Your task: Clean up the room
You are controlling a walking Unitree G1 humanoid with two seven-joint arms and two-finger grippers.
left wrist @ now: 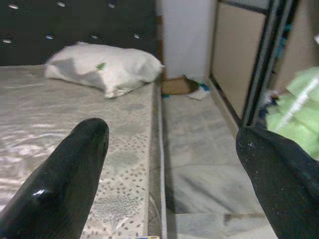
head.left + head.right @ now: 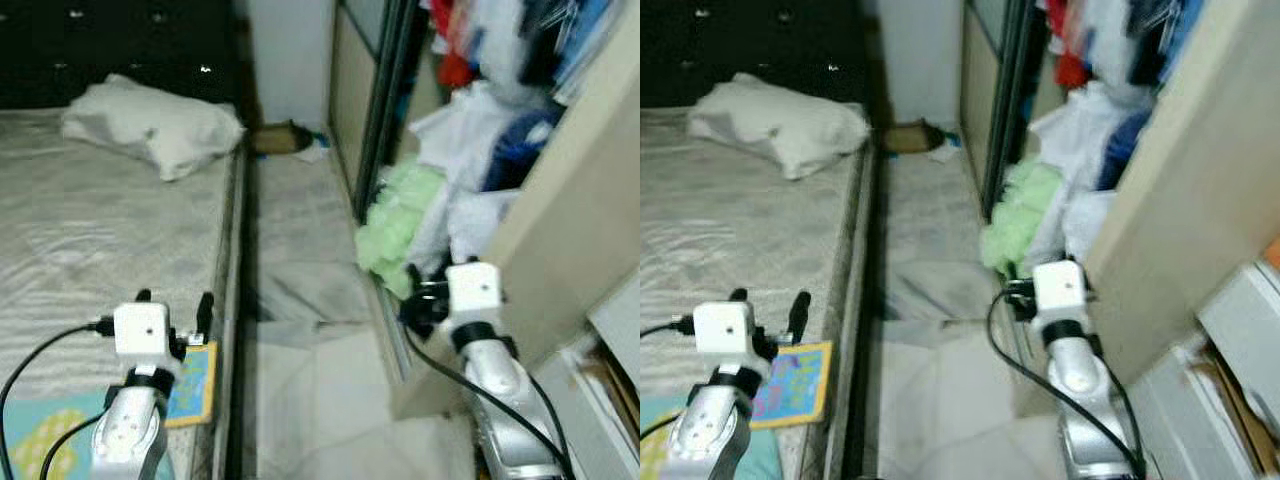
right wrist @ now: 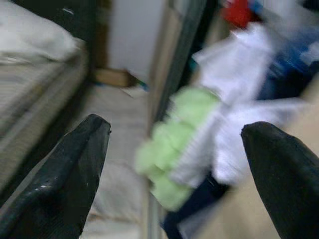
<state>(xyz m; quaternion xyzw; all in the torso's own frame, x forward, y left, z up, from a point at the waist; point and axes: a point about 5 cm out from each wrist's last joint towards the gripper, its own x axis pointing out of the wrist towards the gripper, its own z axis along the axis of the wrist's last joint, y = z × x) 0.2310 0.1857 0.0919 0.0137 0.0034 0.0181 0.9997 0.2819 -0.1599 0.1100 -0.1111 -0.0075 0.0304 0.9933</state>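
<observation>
1. Left gripper (image 1: 172,164): 2 black fingers (image 1: 65,184) spread wide, nothing between them. It hovers over the near edge of the bed, tips pointing toward the headboard.
2. Right gripper (image 3: 177,164): 2 fingers (image 3: 70,169) spread wide, empty, held well above the floor just short of the wardrobe opening and aimed at the spilled clothes. The right wrist view is blurred.
3. Just under and beside the left fingers: 1 colourful flat book (image 2: 195,382), lying flat at the mattress edge. Its long axis cannot be told; the gripper hides part of it.
4. Ahead of the left fingers: bed (image 2: 90,250) with a grey patterned mattress cover and 1 white pillow (image 2: 150,125) at the far end against the dark tufted headboard (image 2: 110,45). The pillow's long axis runs across the bed, slightly skewed.
5. Ahead of the right fingers: 1 light green fluffy item (image 2: 395,225) bulging out of the wardrobe onto the floor, with white clothes (image 2: 470,150) and a blue garment (image 2: 520,145) heaped beside and above it, and red fabric (image 2: 455,65) higher up.
6. Room: a narrow strip of pale tiled floor (image 2: 310,300) runs between the 2 grippers, bed on one side, sliding wardrobe door (image 2: 355,90) on the other.
7. Far end of the strip, well beyond both grippers: 1 small brown box (image 2: 278,138) by the white wall, with a bit of light litter (image 2: 312,152) touching it.
</observation>
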